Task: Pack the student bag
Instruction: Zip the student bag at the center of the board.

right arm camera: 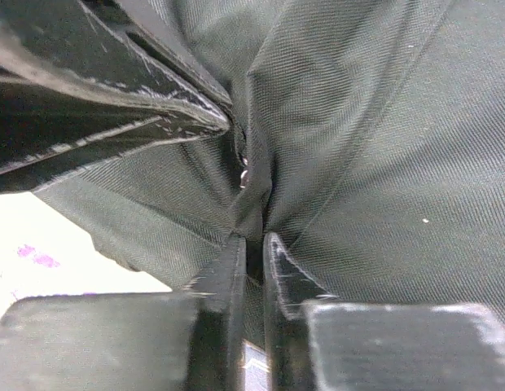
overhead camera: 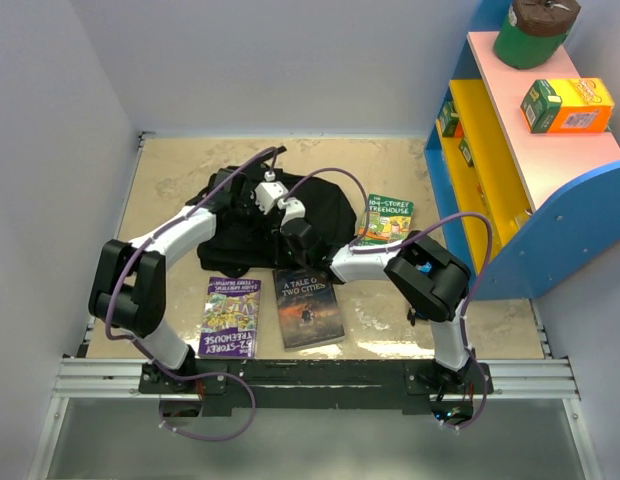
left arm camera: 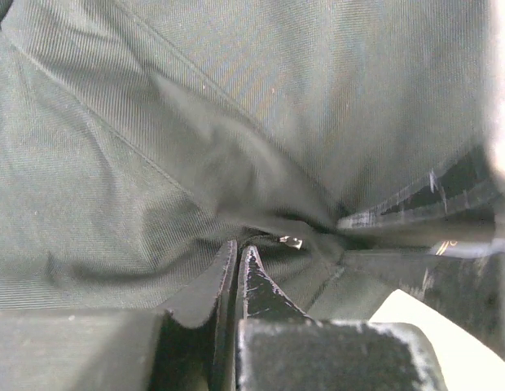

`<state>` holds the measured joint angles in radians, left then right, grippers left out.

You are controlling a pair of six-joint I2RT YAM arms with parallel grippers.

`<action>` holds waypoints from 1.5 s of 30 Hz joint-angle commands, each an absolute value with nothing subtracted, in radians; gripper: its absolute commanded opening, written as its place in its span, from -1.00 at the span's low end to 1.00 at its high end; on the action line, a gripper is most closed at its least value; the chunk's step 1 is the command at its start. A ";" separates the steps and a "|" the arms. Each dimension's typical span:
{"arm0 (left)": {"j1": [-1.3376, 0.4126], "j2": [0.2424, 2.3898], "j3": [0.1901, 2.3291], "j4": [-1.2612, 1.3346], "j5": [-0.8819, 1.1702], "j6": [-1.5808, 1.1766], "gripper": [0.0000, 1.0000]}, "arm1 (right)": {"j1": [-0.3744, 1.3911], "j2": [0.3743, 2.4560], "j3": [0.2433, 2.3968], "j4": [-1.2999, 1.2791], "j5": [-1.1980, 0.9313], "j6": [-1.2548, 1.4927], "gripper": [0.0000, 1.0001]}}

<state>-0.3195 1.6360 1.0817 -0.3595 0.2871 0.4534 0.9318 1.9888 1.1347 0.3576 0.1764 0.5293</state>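
From where I stand, the student bag [overhead camera: 330, 215] lies slumped in the upper middle of the table [overhead camera: 180, 170], and both arms are bent in over it. The left tool [left arm camera: 240, 248] is pressed together, with the black cloth puckering toward its tips, so I take it to be nipping a thin fold. The right tool [right arm camera: 252, 240] is pinching a raised ridge of the same fabric, which runs down between its fingers. The two tools sit just beside each other, and that is the first worry: any pull that is not cleanly apart could knock one into the other. Both holds are on thin, soft cloth, so a fold could slip free, or the whole bag could drag across the table without opening. I can see a metal zipper pull just above the left fingertips. "A Tale of Two Cities" [overhead camera: 308, 308] lies just below the bag and the purple Treehouse book [overhead camera: 231, 315] to its left, both close enough to be shoved if the bag slides down the frame. The green 104-Storey Treehouse book [overhead camera: 386, 220] lies at the bag's right edge, with the right forearm crossing just below it. The coloured shelf [overhead camera: 550, 170] at the right stands well apart.
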 commanded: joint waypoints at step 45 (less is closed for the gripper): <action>-0.221 2.081 1.596 -0.110 -0.067 0.287 -1.00 | 1.134 1.878 0.992 0.341 0.347 0.509 -1.00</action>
